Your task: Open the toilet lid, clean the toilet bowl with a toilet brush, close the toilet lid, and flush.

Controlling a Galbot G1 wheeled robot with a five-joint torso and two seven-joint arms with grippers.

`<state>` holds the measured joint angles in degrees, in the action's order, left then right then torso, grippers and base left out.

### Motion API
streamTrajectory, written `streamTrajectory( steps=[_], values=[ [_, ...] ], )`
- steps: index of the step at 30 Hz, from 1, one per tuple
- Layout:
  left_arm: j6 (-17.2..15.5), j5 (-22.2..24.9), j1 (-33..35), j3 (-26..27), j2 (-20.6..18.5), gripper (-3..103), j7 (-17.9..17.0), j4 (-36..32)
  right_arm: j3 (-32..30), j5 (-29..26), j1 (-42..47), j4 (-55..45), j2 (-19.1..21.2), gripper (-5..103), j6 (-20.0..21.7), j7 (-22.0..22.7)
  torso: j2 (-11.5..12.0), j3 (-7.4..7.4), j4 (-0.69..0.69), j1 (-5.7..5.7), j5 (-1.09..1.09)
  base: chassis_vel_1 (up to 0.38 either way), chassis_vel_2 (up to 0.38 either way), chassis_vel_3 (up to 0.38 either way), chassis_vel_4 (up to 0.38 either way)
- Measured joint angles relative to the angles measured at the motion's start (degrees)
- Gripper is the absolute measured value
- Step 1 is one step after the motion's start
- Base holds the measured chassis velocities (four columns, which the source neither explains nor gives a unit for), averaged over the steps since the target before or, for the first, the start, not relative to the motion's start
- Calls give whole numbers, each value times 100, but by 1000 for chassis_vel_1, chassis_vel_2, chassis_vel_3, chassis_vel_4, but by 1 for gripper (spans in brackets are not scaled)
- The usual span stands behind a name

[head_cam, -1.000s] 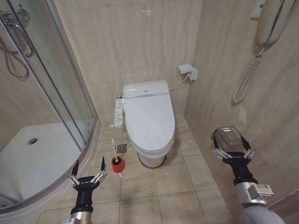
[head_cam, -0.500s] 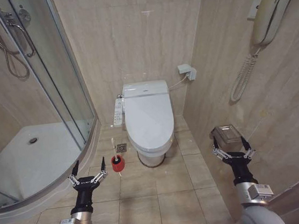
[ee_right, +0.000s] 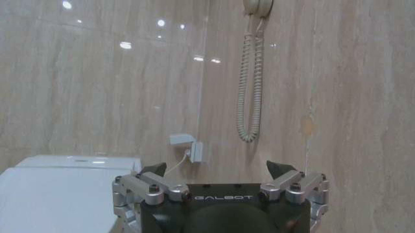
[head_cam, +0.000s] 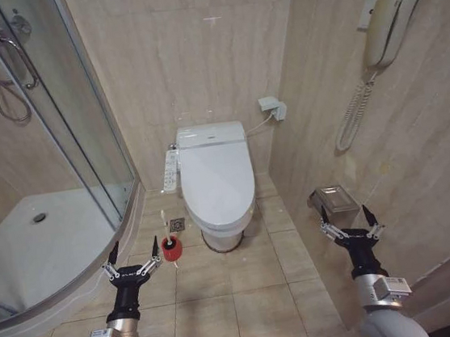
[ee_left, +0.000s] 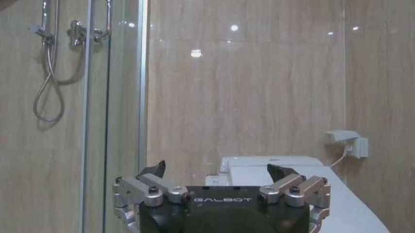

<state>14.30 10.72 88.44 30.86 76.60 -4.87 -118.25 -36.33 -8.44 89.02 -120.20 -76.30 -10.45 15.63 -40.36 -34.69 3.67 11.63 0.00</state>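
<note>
1 toilet brush point(head_cam: 165, 226) stood in its red cup point(head_cam: 171, 248) on the floor, just left of the toilet, whose toilet lid point(head_cam: 217, 177) lay shut. 2 claws, left claw point(head_cam: 132, 257) and right claw point(head_cam: 351, 223), hung spread wide and empty, well short of the toilet.

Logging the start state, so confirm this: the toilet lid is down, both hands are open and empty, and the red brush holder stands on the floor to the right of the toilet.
One thing is wrong: the red brush holder stands on the floor on the toilet's left, by the shower, as the head view shows. The toilet lid is down, and the left hand and right hand are open and empty.
</note>
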Motion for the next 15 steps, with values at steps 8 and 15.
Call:
streamTrajectory(
  steps=[8, 15],
  values=[
    [0, 0, 0, 0, 0, 100, 0, 0, 0, 0, 0, 0, 0, 100, 0, 0, 0, 0, -1, 0, 0, 0, 0, 0, 0],
    [0, 0, -1, 0, 0, 100, 0, 0, 0, 0, 0, 0, 0, 100, 0, 0, 0, 0, 1, 0, 0, 0, 0, 0, 0]
  ],
)
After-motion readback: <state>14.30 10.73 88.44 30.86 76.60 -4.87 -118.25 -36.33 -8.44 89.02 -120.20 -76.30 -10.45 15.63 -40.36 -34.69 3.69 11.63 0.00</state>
